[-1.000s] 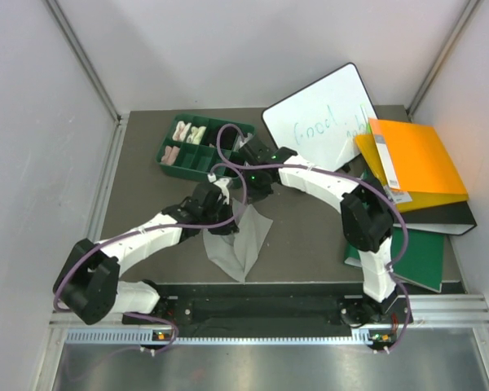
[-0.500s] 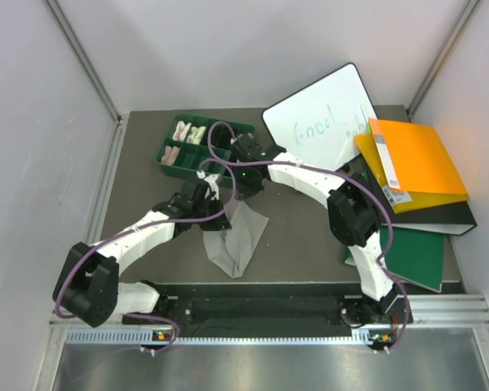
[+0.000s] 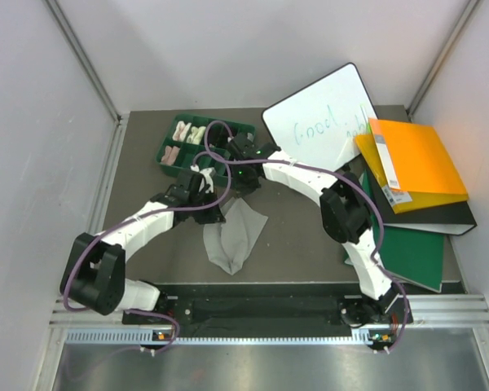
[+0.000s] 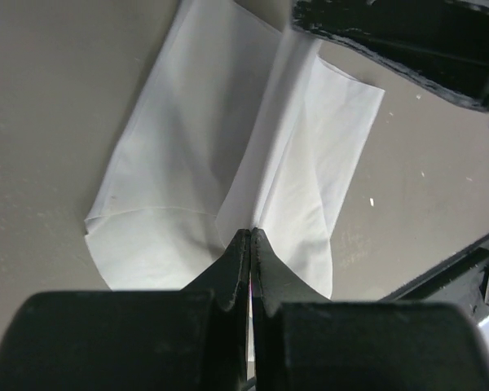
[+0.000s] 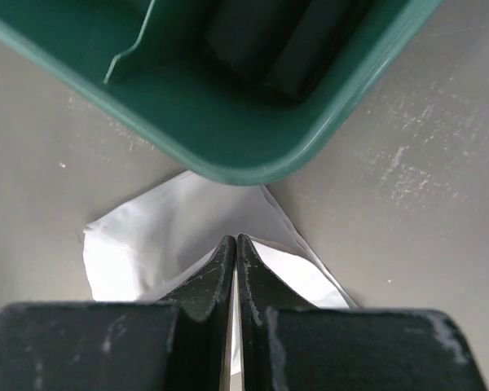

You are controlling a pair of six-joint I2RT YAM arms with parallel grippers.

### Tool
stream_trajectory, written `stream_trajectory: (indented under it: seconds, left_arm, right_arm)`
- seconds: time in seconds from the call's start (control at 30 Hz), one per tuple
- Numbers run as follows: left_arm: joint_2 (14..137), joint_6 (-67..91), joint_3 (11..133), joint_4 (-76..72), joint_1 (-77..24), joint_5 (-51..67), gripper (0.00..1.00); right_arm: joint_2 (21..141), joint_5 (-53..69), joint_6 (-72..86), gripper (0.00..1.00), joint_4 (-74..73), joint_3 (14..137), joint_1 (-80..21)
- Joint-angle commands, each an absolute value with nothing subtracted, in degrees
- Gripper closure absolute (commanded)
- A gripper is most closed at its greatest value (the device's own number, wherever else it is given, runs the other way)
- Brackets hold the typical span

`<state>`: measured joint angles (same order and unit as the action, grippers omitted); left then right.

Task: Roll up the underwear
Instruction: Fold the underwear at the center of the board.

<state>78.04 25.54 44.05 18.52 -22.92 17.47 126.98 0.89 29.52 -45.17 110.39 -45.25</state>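
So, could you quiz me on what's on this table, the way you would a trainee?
1. True or false: the left gripper and the right gripper are both shut on the light grey underwear.
2. Where does the green tray stand? A) at the far side, left of the whiteboard; B) at the near edge, by the arm bases; C) on top of the underwear.
3. Fill in: the topmost folder in the right-hand pile is ____.
Key: 1 true; 2 A; 3 orange.
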Motion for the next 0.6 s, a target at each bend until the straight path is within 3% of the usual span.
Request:
stream_trajectory:
  seconds: [0.0,0.57]
  left_arm:
    - [79.4,24.1,46.1,21.4,-21.8,16.7,1.00]
    - [82.4,23.6,49.1,24.9,-18.3,14.2,1.00]
  right_arm:
    - [128.5,-2.0,28.4,1.00,-44.0,114.8,-45.4]
    - [131.7,-2.3,28.0,1.00,-42.5,117.9,-45.4]
